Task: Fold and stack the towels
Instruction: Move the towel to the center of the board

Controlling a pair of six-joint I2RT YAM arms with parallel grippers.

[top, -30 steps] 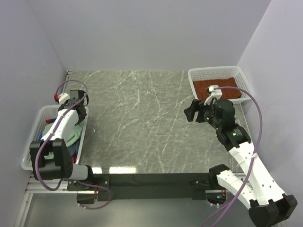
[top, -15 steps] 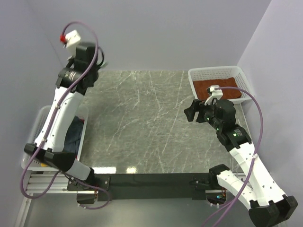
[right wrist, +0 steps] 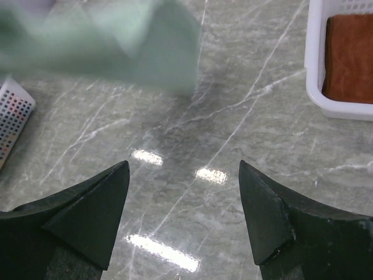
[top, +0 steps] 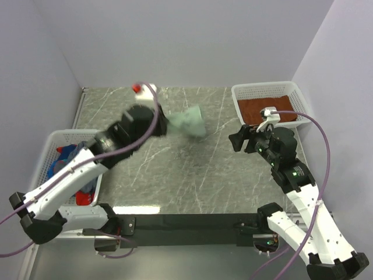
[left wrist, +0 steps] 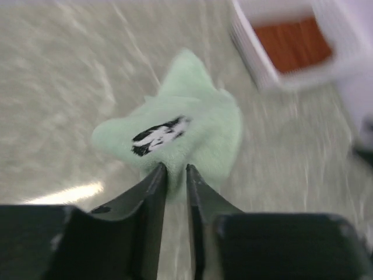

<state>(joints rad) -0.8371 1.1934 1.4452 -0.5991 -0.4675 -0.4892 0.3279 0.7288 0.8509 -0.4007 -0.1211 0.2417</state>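
Note:
My left gripper (top: 164,125) is opening and letting go of the pale mint-green panda-print towel (top: 187,122) in the air over the middle of the table; it shows with a black print in the left wrist view (left wrist: 175,131) and blurred in the right wrist view (right wrist: 111,38). A rust-brown towel (top: 269,110) lies folded in the back-right basket (top: 243,92). Bright red and blue patterned towels (top: 73,157) and a dark one lie in the left basket (top: 42,153). My right gripper (top: 236,139) is open and empty, right of the mint-green towel.
The grey marble table (top: 186,175) spans the space between the two white mesh baskets. Pale walls close in the back and both sides. The right basket's corner (right wrist: 317,70) and rust-brown towel (right wrist: 349,55) show in the right wrist view.
My left arm has swung from the left basket up and across to the table's middle, carrying the mint-green towel. The right arm has shifted only slightly.

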